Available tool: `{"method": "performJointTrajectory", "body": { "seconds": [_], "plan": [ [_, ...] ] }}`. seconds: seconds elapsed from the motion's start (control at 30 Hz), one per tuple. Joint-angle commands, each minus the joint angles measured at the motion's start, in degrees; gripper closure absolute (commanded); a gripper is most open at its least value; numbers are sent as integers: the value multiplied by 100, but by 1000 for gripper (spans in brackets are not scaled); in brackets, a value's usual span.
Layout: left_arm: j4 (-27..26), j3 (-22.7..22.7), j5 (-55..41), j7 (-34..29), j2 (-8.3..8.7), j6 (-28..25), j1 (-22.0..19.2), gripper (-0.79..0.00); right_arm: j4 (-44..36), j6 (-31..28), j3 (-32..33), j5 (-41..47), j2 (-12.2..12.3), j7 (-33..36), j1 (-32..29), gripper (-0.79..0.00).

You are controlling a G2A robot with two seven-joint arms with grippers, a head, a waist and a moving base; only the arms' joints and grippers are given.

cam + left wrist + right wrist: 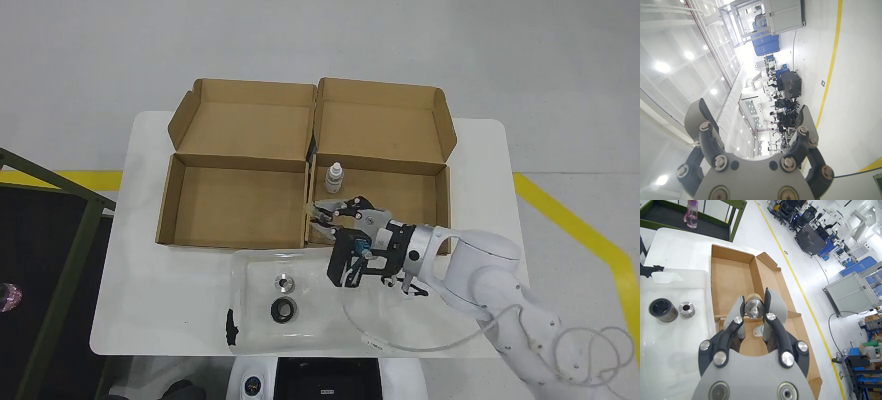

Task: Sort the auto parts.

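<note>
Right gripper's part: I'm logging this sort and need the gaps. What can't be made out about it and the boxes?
1. The part: far end, right wrist view, behind its near face and the right gripper's fingers.
2. The bottle: one side, right wrist view, behind a finger.
3. Whether the part is over the left box or the right box: it hangs by their shared wall; top view, the gripper covers some of it.

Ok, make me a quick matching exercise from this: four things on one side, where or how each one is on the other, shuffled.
1 white bottle
2 dark bearing
3 steel shaft
4 left hand

A in the clear tray
B open, empty
C gripped in the right hand
D in a cardboard box

Pairs: 1-D, 2-A, 3-C, 4-B
</note>
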Motion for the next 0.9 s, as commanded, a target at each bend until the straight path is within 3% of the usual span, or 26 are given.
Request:
{"method": "performJointTrajectory", "body": {
  "seconds": [0.0, 0.4, 0.87],
  "plan": [
    [0, 0, 0, 0, 0, 0, 0, -785, 116, 38, 50, 46, -3, -76, 10, 0],
    [0, 0, 0, 0, 0, 0, 0, -785, 973, 123, 203, 372, -41, -180, 204, 0],
    [0, 0, 0, 0, 0, 0, 0, -785, 2056, -431, 163, 1364, -93, 1157, 902, 0]
  ]
}}
